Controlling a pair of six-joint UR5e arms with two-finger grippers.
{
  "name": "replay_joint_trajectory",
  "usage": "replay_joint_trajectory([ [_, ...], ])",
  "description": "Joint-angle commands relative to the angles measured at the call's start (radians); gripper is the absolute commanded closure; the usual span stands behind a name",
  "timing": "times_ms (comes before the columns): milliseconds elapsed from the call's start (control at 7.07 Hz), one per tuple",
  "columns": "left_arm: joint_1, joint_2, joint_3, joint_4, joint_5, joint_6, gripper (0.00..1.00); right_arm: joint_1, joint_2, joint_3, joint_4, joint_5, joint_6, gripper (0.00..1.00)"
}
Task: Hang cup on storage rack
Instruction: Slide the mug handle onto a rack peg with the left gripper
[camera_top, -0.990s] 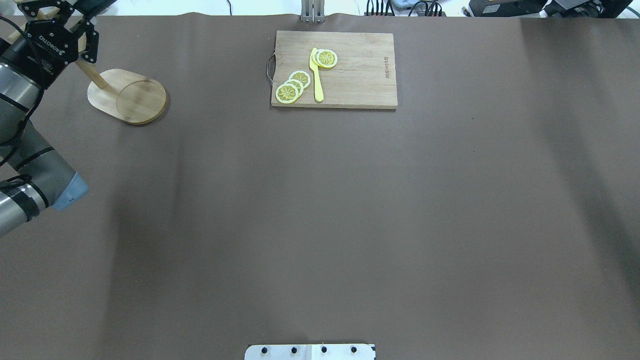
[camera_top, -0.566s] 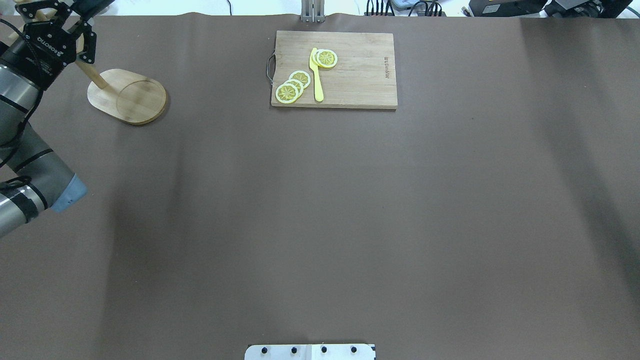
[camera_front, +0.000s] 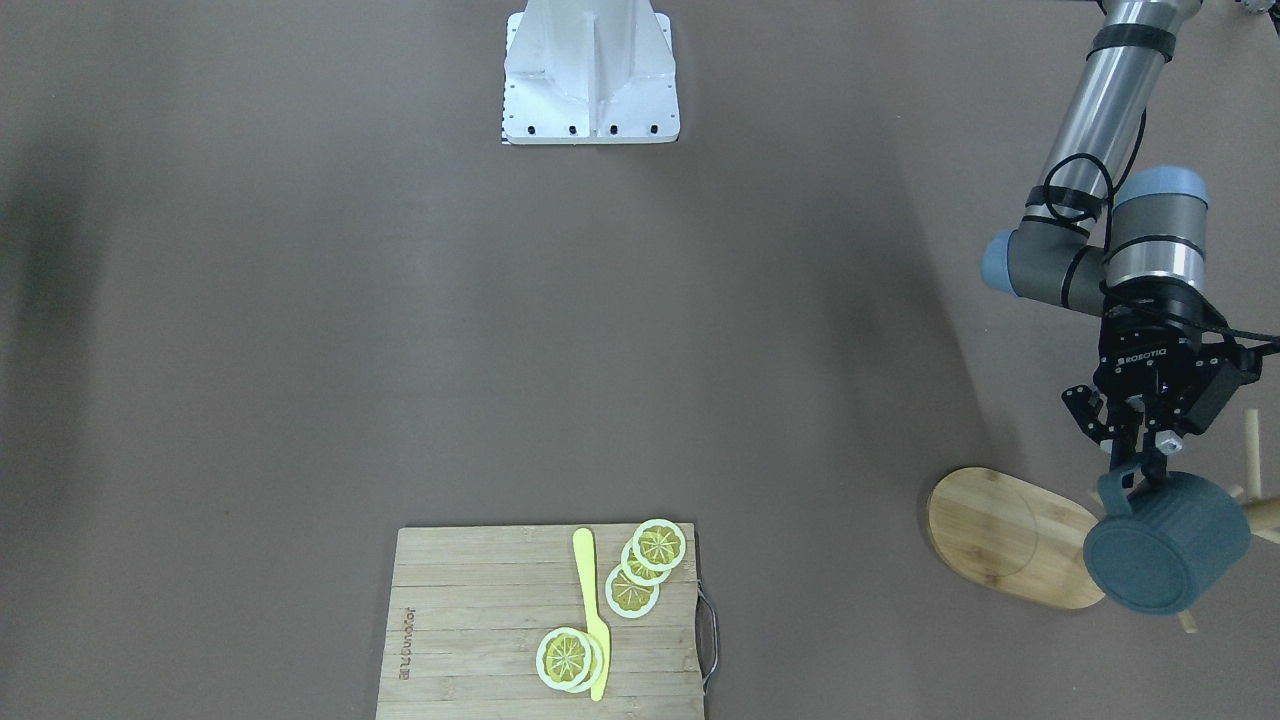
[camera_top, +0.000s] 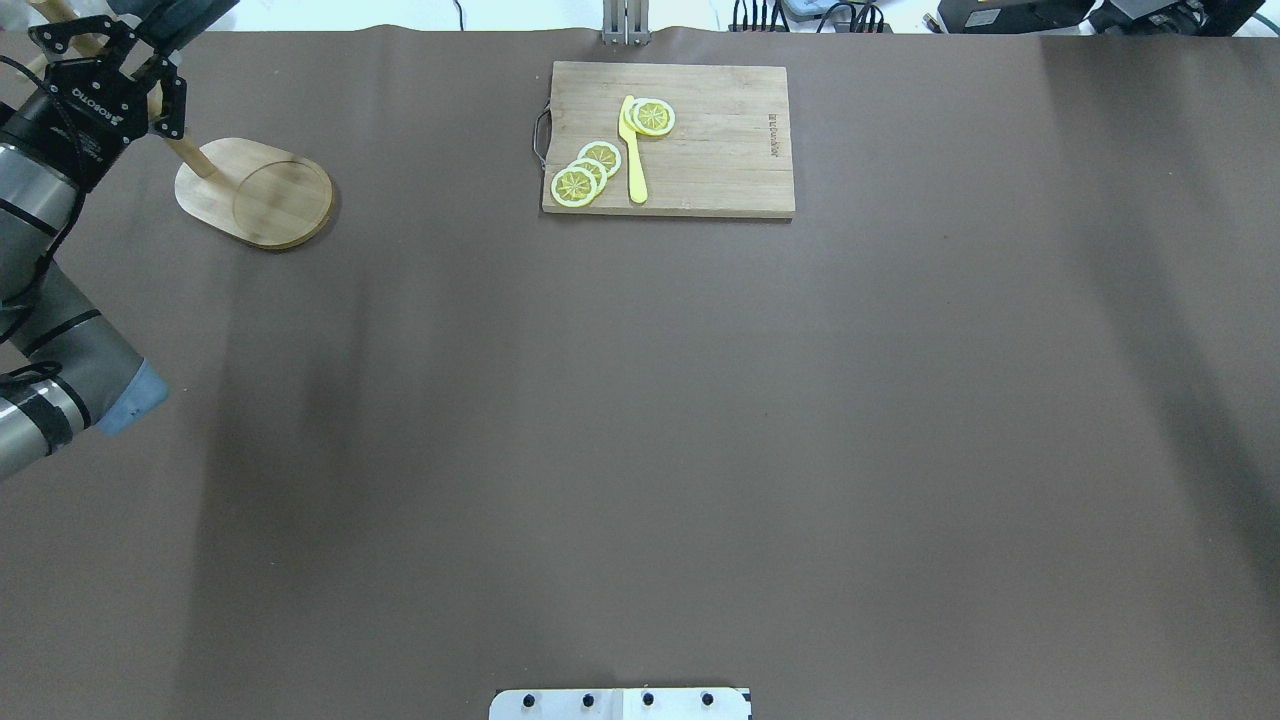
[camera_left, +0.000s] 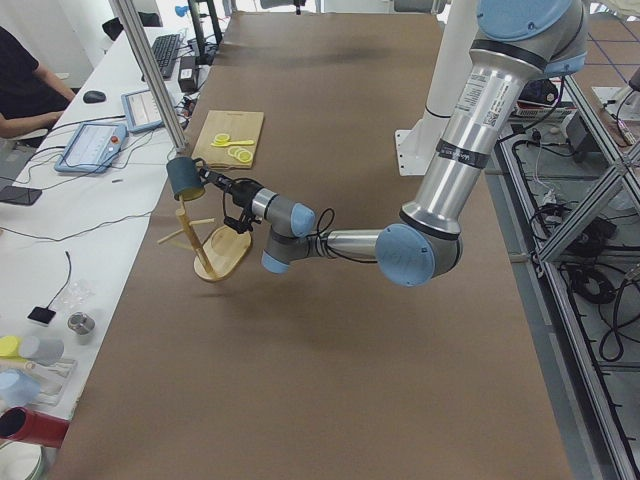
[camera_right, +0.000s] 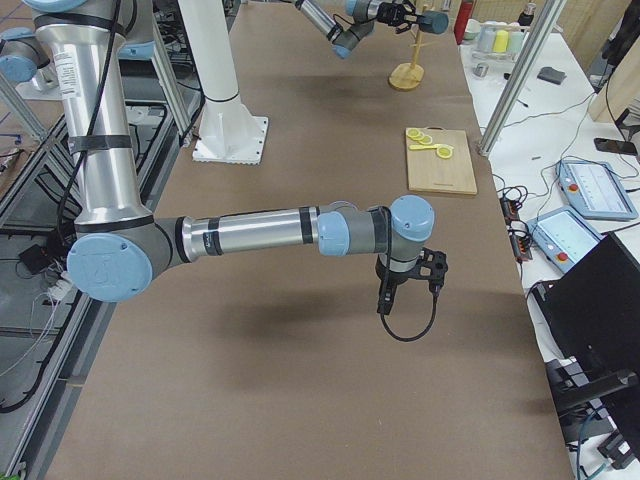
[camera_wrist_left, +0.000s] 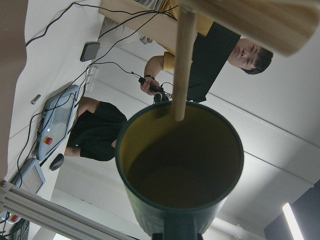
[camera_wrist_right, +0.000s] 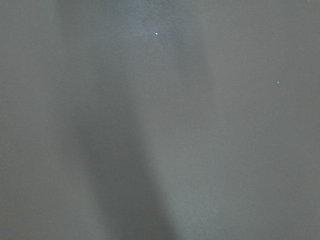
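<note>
The dark teal cup (camera_front: 1170, 555) hangs tilted from my left gripper (camera_front: 1138, 472), which is shut on its handle, above the far end of the bamboo storage rack (camera_front: 1010, 535). In the left wrist view a thin peg (camera_wrist_left: 182, 60) points into the cup's yellow-olive mouth (camera_wrist_left: 180, 160). In the overhead view the left gripper (camera_top: 108, 78) covers the top of the rack's post (camera_top: 187, 152), above the oval base (camera_top: 255, 190). The exterior left view shows the cup (camera_left: 184, 178) above the pegs. My right gripper (camera_right: 388, 296) hovers over bare table; it is open.
A rectangular cutting board (camera_top: 668, 138) with lemon slices (camera_top: 585, 172) and a yellow knife (camera_top: 634, 150) lies at the far middle. A white mount plate (camera_top: 620, 704) sits at the near edge. Operators and desks stand beyond the table's far edge (camera_wrist_left: 210, 50).
My left gripper with the cup has moved a little down, along the rack's post. The rack and board have not moved.
</note>
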Motion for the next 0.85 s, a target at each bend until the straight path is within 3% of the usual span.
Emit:
replay_joint_trajectory([
  [0, 0.005, 0.007, 0.016, 0.000, 0.003, -0.015, 1.00, -0.001, 0.000, -0.001, 0.001, 0.000, 0.000, 0.00],
  [707, 0.006, 0.040, 0.022, 0.000, 0.003, -0.113, 1.00, -0.001, 0.001, -0.001, 0.001, 0.000, 0.000, 0.00],
])
